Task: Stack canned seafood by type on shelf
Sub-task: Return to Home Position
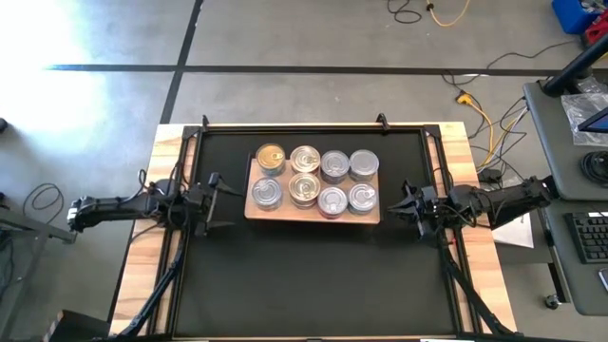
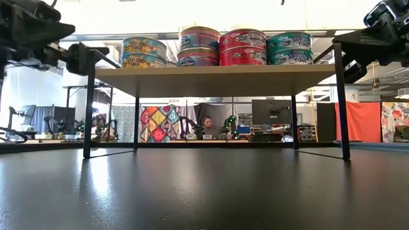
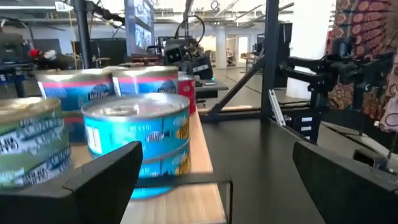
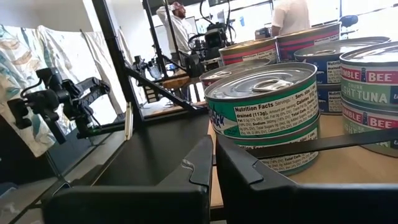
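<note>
Pale-wood shelf (image 1: pixel 313 218) sits at the high view's centre, its long axis running left to right, carrying the stacked seafood tins (image 1: pixel 305 188) in two rows of four. The left gripper (image 1: pixel 217 200), fingers spread, faces its left end. The right gripper (image 1: pixel 407 202), fingers pressed together, faces its right end, and both look clear to back straight outward.

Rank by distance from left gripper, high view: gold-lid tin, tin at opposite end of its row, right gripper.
1. gold-lid tin, left end of the shelf, nearest the left gripper.
2. opposite-end tin, right end of the shelf.
3. right gripper, beyond the shelf's right edge.
</note>
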